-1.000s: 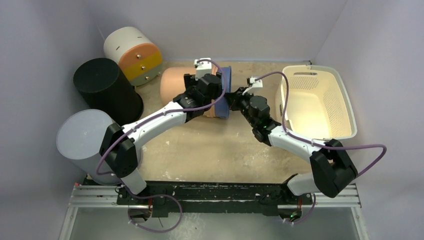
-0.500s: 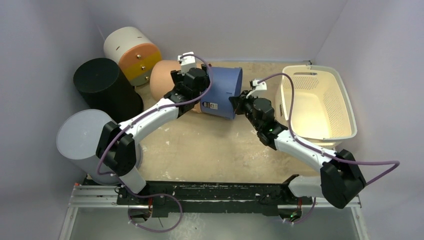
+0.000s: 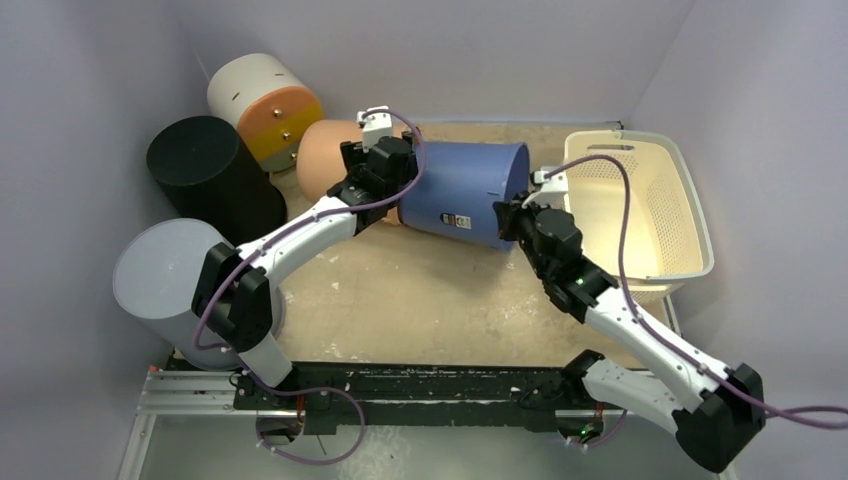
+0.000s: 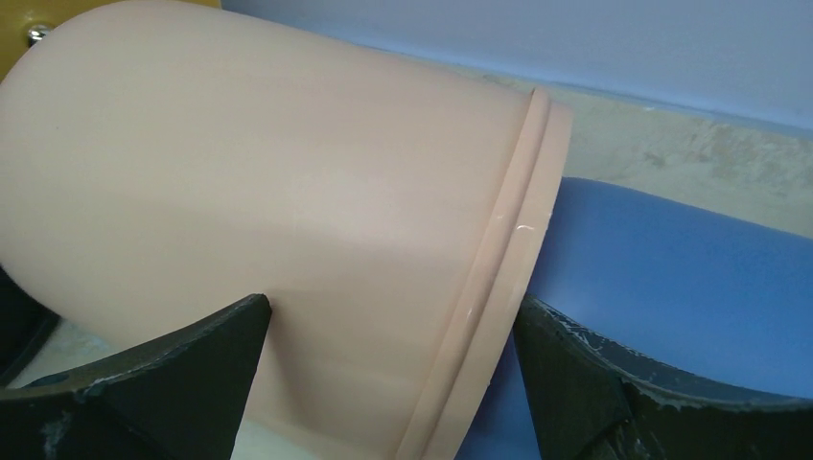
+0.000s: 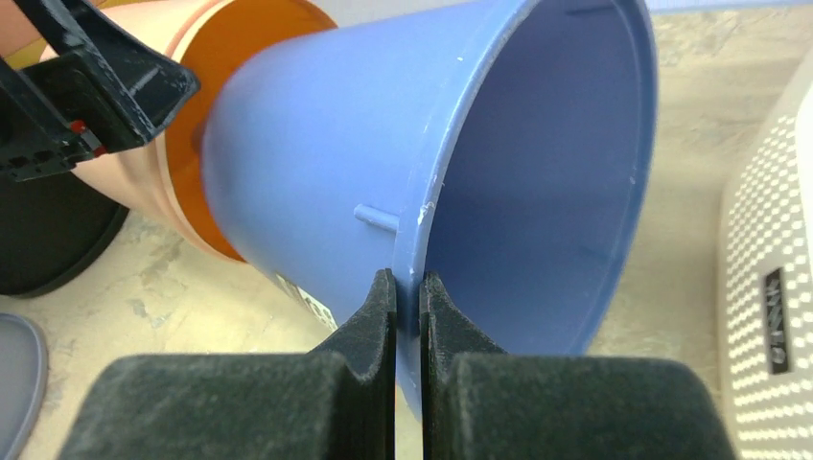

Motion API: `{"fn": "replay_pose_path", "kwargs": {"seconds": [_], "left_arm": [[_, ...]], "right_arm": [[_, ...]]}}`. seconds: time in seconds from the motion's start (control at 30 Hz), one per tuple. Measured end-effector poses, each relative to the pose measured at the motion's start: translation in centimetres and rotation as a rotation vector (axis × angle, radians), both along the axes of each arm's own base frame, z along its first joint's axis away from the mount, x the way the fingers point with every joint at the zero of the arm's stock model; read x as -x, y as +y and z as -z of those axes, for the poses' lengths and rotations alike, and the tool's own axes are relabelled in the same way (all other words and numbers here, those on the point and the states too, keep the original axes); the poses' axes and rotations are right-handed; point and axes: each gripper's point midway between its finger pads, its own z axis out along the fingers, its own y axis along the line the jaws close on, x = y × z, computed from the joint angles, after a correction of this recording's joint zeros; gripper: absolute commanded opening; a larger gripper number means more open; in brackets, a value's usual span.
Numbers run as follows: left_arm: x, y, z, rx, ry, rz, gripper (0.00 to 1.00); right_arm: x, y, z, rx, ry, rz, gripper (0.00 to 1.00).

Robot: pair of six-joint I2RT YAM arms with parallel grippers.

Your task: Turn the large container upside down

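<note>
A: Right, the right gripper (image 3: 505, 218) is clamped hard on the rim of the blue container (image 3: 465, 195), one finger inside the mouth, one outside, jaws nearly together on the thin wall.

B: And the container is nowhere near upside down. It lies on its side toward the far edge of the bench (image 3: 420, 290), about midway along, mouth facing the right edge and tilted a little toward the near side.

A: Look at its base, though. It sits inside the mouth of the peach container (image 3: 320, 155), which also lies on its side, closed end toward the far left corner.

B: What about the left gripper (image 4: 393, 311)?

A: Jaws apart, straddling the peach container's ridged rim, one finger on the peach wall, the other over by the blue one. Whether they press on anything, I cannot tell.

B: Around them, the white basket (image 3: 690, 200) fills the far right corner, just beside the blue mouth.

A: Down the left edge stand the black bin (image 3: 200, 170) and the grey cylinder (image 3: 165, 275), with the white, orange and yellow drum (image 3: 265, 105) tipped over in the far left corner.
</note>
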Motion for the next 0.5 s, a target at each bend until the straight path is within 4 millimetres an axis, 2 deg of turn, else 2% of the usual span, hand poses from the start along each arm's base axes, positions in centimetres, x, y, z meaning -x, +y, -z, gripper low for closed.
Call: {"fn": "replay_pose_path", "kwargs": {"seconds": [0.1, 0.2, 0.33, 0.5], "left_arm": [[0.4, 0.8, 0.7, -0.047, 0.034, -0.008, 0.93], [0.8, 1.6, 1.6, -0.085, 0.078, -0.013, 0.93], [1.4, 2.0, 2.7, -0.126, 0.133, 0.006, 0.93], [2.3, 1.2, 3.1, -0.142, 0.175, 0.074, 0.93]], "right_arm": [[1.2, -1.1, -1.2, 0.031, -0.025, -0.003, 0.0], [1.6, -1.3, -2.2, 0.075, -0.03, -0.024, 0.0], [2.0, -0.4, -3.3, 0.11, -0.031, -0.102, 0.0], [2.7, 0.8, -3.9, 0.116, -0.033, -0.189, 0.0]]}}
